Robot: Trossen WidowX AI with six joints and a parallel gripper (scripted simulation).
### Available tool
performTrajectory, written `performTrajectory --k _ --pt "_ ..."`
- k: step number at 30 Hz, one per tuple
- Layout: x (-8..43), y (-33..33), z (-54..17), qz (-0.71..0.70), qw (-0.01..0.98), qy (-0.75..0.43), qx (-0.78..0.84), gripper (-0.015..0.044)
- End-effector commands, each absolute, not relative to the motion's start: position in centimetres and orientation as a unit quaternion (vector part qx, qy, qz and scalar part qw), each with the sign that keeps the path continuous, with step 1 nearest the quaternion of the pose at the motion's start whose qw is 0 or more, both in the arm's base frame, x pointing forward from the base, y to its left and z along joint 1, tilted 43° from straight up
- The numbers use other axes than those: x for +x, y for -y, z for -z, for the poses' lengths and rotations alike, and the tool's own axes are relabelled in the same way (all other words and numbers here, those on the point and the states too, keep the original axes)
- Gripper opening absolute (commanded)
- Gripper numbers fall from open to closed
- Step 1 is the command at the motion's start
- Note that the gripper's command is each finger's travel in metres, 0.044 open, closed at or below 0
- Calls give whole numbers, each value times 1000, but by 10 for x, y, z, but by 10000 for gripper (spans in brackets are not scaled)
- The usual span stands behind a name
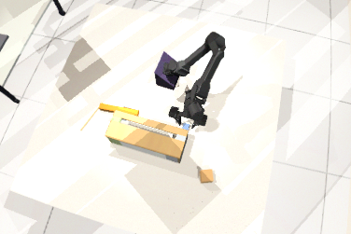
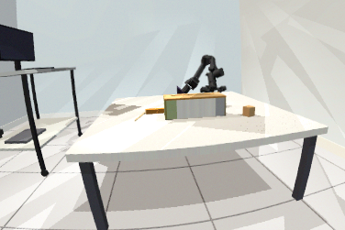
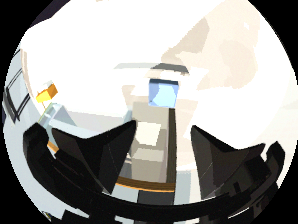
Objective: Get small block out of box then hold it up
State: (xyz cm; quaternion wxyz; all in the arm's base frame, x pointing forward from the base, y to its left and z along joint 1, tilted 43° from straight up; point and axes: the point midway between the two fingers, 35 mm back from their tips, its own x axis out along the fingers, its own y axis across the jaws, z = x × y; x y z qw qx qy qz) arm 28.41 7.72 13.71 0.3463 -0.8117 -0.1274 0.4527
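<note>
The small block [image 1: 186,126] [image 3: 163,93] is light blue, with flat faces which look square. It is outside the box [image 1: 147,134] [image 2: 194,107] [image 3: 172,145], on the far side, near the right end. Whether it touches the box wall, I cannot tell. The box is long and low, and it stands upright on the pale desk [image 1: 243,195] [image 2: 206,142] [image 3: 100,60], placed a little slanting in the top view. Its top is orange-tan, with a narrow slot going along it. The near front is pale grey, with a green part at left and a blue-grey part at right.
</note>
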Motion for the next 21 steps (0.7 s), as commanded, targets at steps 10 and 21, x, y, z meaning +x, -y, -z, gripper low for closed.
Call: performTrajectory --k 10,21 --pt "289 -89 -120 -455 347 124 -810 285" --pt "291 -101 -107 -455 349 123 -810 285"
